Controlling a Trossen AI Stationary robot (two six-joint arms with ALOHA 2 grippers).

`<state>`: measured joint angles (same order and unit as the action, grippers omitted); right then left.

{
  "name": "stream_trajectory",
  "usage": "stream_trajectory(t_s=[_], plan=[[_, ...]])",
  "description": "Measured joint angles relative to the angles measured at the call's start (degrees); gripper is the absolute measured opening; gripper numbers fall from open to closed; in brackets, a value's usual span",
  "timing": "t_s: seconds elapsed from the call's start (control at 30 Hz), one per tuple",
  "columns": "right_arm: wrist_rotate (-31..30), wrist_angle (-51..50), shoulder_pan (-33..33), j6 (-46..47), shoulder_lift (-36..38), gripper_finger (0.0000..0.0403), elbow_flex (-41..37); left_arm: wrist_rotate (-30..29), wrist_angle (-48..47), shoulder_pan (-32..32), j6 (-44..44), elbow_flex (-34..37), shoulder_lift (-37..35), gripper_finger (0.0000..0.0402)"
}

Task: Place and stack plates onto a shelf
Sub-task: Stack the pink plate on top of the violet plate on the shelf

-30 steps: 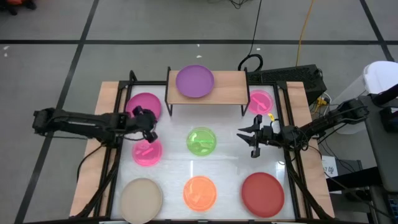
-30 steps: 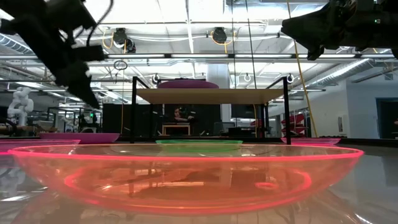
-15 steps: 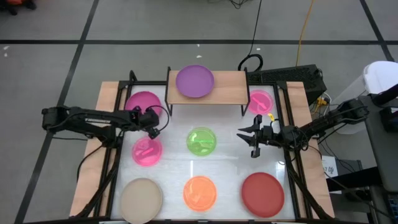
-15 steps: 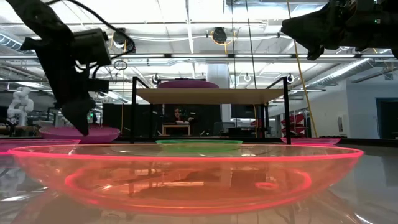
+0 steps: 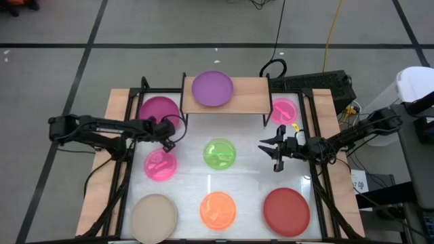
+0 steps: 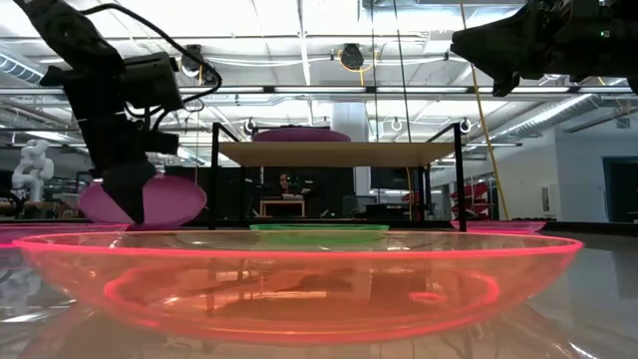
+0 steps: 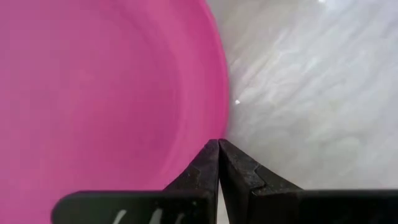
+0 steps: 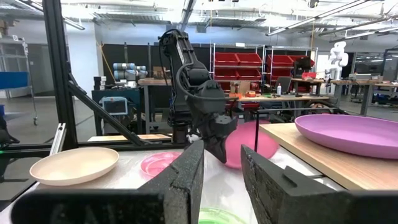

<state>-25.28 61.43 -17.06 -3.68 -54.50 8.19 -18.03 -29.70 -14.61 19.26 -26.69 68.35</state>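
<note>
Now my left claw [image 7: 217, 163] is clamped on the rim of the magenta plate [image 5: 159, 110], tilted off the table just left of the shelf [image 5: 252, 95]. Such a thin edge grip could slip, or the plate could knock the shelf's leg. The low and right wrist views show the lift. My right claw [image 5: 277, 154] waits open.

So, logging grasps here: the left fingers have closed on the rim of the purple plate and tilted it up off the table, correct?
Not quite: it is the magenta plate, as the low view shows. The left fingers have closed on its rim; the purple plate lies on the shelf.
</note>
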Motion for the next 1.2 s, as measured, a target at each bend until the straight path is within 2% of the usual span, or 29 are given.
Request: stream_trajectory(t_s=[0.3,0.53,0.9,1.2], plan=[[0.0,0.0,0.0,0.0,0.0,0.0089,0.0,0.4,-0.3,0.2,1.2,-0.3,-3.9,0.0015],[0.0,0.0,0.0,0.0,0.0,0.0089,0.0,2.6,-0.5,1.9,0.8,-4.1,-4.7,0.0015],[0.0,0.1,0.0,0.0,0.0,0.0089,0.0,1.7,-0.2,2.5,2.0,-4.9,-3.1,0.0015],[0.0,0.0,0.0,0.0,0.0,0.0089,0.0,0.6,-0.1,2.5,2.2,-4.9,1.8,0.0015]])
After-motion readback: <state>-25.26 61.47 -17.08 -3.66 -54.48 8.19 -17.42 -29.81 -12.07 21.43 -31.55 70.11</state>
